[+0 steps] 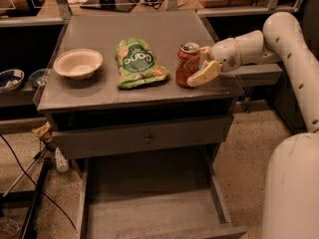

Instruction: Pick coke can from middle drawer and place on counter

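Reaching in from the right, the claw (199, 66) is hard against the right side of the coke can (185, 64). From where I stand it has let go of the can. The can stands upright on the surface (164, 29), toward the right front corner, just beside the green snack bag (137, 63). The middle drawer (149, 213) below hangs open with a bare floor. To my eye the job is at the letting-go stage. To do that well, I'd want the can's base flat and fully settled before the claw moves away. Then the open claw should draw back to the right, the way the arm came in. A nudge leftward could knock the can into the bag, and the front edge is near.
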Action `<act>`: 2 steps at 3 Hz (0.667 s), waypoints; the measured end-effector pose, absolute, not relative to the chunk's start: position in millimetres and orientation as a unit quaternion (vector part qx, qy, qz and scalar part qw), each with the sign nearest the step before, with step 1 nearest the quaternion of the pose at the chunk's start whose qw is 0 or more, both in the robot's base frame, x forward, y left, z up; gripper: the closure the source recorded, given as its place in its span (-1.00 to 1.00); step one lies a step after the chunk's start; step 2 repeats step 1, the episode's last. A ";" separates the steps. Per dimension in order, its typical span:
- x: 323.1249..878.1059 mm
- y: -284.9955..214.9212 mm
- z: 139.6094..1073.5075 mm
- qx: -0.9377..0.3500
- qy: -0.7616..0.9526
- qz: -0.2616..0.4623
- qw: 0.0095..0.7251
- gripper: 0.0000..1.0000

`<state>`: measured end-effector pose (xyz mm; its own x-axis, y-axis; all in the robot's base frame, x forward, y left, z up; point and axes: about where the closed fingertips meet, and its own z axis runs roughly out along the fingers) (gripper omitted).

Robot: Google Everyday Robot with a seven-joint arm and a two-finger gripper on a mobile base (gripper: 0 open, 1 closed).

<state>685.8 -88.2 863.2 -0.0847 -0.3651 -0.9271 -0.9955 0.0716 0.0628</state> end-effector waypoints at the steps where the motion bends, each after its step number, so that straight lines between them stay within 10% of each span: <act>1: 685.8 -88.2 863.2 -0.551 0.618 0.401 0.393 -1.00; 2: 685.8 -88.2 863.2 -0.551 0.618 0.401 0.393 -1.00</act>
